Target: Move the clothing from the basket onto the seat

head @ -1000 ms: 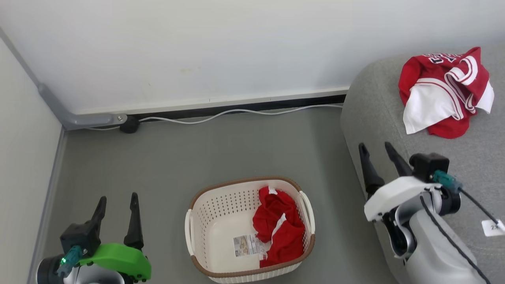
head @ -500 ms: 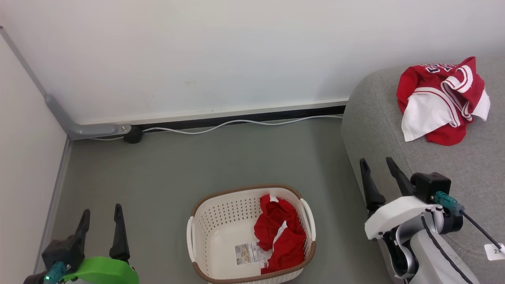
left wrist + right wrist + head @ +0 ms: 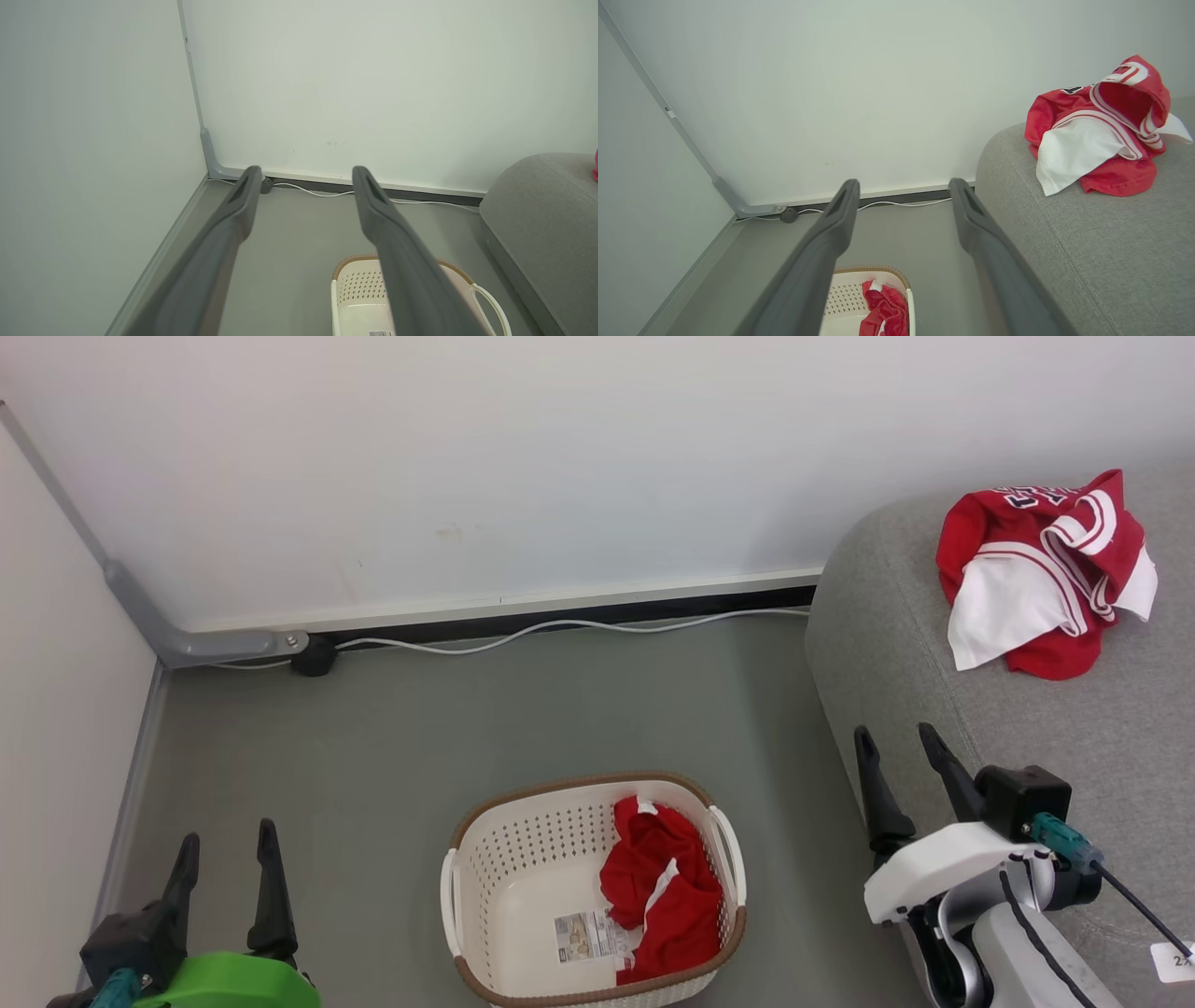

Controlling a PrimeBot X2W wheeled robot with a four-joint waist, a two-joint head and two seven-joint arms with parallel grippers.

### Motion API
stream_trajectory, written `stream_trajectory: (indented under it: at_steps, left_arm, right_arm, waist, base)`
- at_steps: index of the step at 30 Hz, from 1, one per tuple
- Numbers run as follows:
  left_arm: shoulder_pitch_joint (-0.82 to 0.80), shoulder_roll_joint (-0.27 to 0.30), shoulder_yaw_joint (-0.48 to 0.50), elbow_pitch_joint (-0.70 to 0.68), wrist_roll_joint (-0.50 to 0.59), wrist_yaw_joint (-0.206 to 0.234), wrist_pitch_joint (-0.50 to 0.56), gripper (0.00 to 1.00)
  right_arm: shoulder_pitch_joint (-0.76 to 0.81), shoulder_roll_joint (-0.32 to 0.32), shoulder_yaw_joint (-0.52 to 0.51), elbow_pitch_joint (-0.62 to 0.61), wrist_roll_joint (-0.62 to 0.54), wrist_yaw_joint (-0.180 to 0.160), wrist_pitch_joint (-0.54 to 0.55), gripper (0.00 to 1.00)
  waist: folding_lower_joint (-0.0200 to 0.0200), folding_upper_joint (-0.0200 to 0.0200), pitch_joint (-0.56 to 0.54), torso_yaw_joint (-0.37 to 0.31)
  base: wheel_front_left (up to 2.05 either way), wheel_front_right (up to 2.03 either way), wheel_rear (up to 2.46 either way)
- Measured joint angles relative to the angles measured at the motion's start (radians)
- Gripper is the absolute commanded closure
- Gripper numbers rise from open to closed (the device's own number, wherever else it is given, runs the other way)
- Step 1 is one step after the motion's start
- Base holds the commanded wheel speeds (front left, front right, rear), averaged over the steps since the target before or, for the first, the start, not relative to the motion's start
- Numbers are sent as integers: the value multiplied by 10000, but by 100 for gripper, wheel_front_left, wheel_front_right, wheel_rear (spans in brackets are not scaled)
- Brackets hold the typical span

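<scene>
The cream basket (image 3: pixel 485 896) with a brown rim stands on the floor and holds crumpled red shorts (image 3: pixel 663 887) beside a label sticker. A red jersey (image 3: pixel 1041 569) with white stripes lies bunched on the light-grey seat (image 3: pixel 934 644) at the right. My left gripper (image 3: pixel 229 840) is open at the lower left, well left of the basket. To the basket's right, my right gripper (image 3: pixel 896 739) is open and empty beside the seat's edge. In the right wrist view the jersey (image 3: pixel 1101 130) rests on the seat (image 3: pixel 1087 242), and the shorts (image 3: pixel 885 308) show in the basket (image 3: pixel 840 298) below.
A white wall with a skirting board runs along the back, with a white cable (image 3: pixel 560 621) and a black plug (image 3: pixel 313 658) on the floor. A grey conduit (image 3: pixel 140 607) climbs the left corner. Grey floor lies around the basket.
The head view tilted up, so everything slid down the picture. My left gripper shifted toward the picture's lower left corner; my right gripper appears a little lower in the picture. Neither gripper's opening changed.
</scene>
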Motion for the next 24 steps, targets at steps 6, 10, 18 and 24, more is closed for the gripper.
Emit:
stream_trajectory:
  at_steps: [6, 10, 18, 24]
  left_arm:
    - [156, -4, 40, -123, 29, 0, -10, 0]
    - [198, -6, 56, -192, 84, 0, -10, 0]
    - [237, -10, 71, -311, 102, 0, -10, 0]
    - [319, -23, 73, -368, 113, 0, -10, 0]
  right_arm:
    - [182, -4, 0, -297, -2, -31, 0, 0]
    - [251, -8, 0, -499, -4, -105, 0, 0]
    - [385, -33, -13, -784, -17, -194, 17, 0]
    - [538, -92, -48, -951, -17, -207, 63, 0]
  waist:
    - [0, 0, 42, 1]
    - [0, 0, 72, 4]
    - [0, 0, 137, -4]
    - [0, 0, 193, -15]
  base:
    - [0, 0, 0]
    - [0, 0, 0]
    - [0, 0, 0]
    - [0, 0, 0]
